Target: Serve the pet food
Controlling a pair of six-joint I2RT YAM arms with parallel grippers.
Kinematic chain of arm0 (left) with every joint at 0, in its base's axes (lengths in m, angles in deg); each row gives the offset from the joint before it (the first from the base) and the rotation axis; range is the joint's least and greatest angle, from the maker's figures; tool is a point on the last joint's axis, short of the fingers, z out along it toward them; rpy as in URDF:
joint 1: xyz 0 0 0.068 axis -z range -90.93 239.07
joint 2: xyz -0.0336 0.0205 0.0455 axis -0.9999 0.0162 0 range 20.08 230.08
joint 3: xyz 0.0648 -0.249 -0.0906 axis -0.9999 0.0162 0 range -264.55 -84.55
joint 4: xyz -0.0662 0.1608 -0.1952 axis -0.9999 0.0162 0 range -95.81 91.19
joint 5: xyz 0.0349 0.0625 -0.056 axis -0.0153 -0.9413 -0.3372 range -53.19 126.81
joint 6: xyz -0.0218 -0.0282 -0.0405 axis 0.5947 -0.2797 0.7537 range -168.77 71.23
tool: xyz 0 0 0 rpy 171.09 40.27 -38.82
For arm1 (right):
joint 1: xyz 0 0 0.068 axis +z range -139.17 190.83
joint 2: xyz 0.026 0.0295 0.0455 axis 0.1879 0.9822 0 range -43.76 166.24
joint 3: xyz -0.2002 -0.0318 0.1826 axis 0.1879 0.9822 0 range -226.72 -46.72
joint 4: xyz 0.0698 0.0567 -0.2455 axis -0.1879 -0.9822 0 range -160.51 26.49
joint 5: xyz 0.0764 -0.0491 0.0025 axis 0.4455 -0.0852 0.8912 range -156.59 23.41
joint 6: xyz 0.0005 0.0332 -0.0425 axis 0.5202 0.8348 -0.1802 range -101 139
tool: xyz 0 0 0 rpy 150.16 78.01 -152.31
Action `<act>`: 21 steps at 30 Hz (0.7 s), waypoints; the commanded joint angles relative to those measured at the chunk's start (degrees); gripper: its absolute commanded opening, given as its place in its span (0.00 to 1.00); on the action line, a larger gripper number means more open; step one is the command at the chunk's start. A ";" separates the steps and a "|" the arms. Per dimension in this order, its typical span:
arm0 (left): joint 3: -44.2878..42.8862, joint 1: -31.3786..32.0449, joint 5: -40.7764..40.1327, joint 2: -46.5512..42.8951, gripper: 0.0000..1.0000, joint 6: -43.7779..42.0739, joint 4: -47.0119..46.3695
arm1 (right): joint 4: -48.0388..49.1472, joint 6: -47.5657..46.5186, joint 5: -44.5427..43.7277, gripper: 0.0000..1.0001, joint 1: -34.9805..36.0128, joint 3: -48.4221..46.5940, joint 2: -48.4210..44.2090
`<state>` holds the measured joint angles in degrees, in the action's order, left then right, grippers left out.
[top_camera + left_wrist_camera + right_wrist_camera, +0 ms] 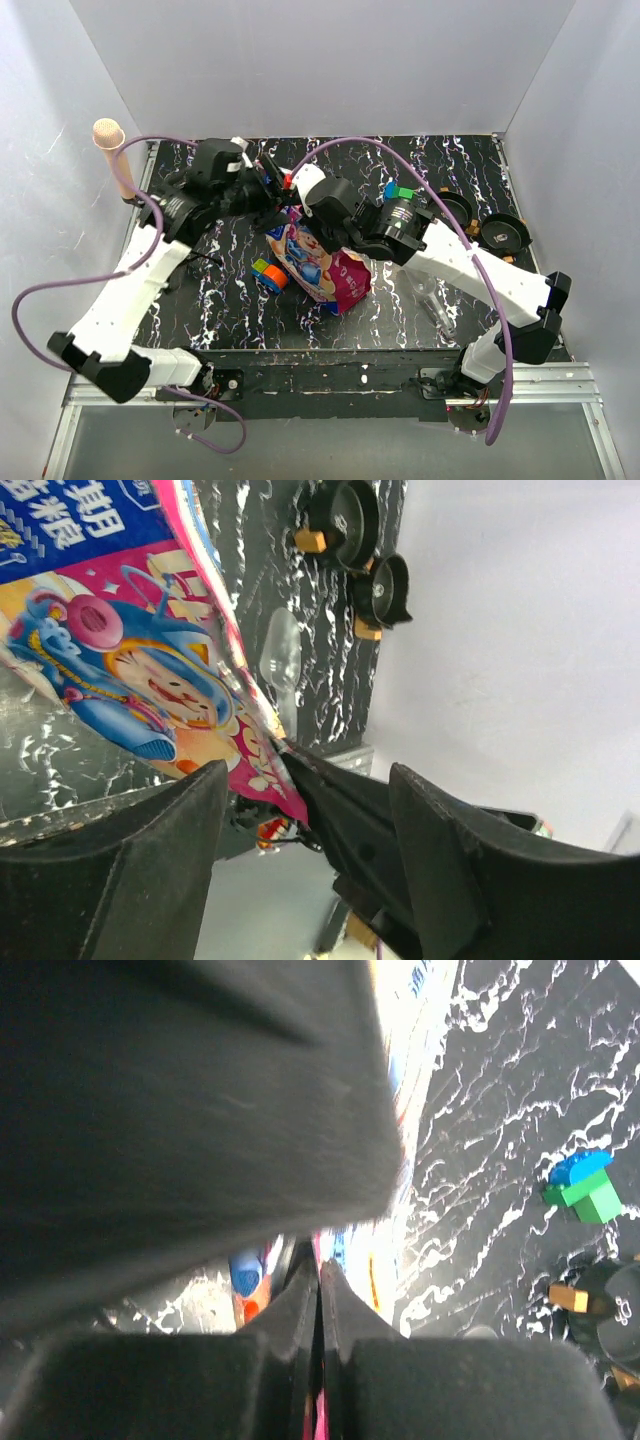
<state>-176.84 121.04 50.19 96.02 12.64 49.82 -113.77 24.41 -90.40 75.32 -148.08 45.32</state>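
Observation:
The pet food is a glossy magenta-pink bag [320, 268] with a blue panel and a cartoon animal, held up over the black marbled table; no kibble shows. My right gripper [320, 1282] is shut on the bag's thin magenta edge, seen at the bag's far end [305, 207]. My left gripper [308, 780] is open right beside it, its fingers [130, 870] straddling the right gripper's finger and the pinched bag corner [270, 780]. From above, the left gripper [272, 190] sits just left of the right one.
Two black bowls [505, 232] [452, 206] with orange tabs stand at the far right. A blue-and-green block [398, 190] lies behind the right arm. A clear scoop [437, 302] lies right of the bag, an orange-and-blue toy [268, 276] left of it.

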 commanded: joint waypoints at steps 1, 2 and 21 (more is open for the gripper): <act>-1.32 0.20 -4.07 -7.12 0.64 -0.24 4.82 | 1.66 0.39 0.87 0.02 -0.24 0.99 -1.10; -0.79 0.20 -3.90 -7.99 0.62 0.20 5.88 | 1.66 0.57 1.22 0.01 -0.24 0.82 -1.10; 14.68 1.17 5.16 -11.26 0.44 14.70 -5.54 | 2.89 2.50 3.33 0.01 -0.24 1.61 -1.80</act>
<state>-163.71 121.71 54.19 86.93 22.19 48.77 -112.39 25.75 -88.17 75.30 -147.32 44.84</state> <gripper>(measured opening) 0.477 0.031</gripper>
